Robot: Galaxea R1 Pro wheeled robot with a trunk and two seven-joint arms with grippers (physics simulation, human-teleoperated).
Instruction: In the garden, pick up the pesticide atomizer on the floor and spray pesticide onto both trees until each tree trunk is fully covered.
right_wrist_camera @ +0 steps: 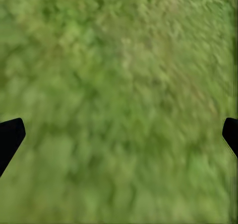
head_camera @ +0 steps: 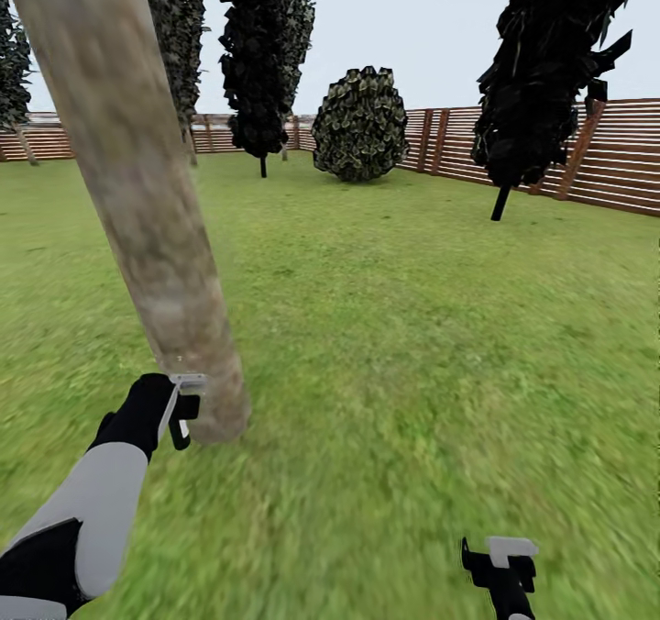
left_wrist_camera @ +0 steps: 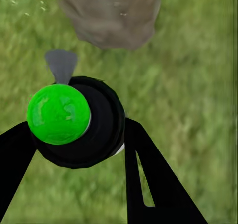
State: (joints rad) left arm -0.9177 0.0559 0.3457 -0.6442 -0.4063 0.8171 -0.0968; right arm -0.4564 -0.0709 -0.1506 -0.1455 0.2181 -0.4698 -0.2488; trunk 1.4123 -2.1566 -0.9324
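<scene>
Beside one tree trunk (head_camera: 137,207), the left gripper's (head_camera: 181,409) fingers clasp one pesticide atomizer (left_wrist_camera: 79,122); the right gripper's (head_camera: 502,560) fingers spread empty.

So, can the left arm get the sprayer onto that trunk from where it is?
Probably yes: the left gripper holds the sprayer right beside the trunk, with only grass between them.

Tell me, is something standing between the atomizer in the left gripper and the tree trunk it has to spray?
Nothing visible does. The pesticide atomizer sits in the left gripper, right beside the base of the tree trunk, with only grass between them.
</scene>
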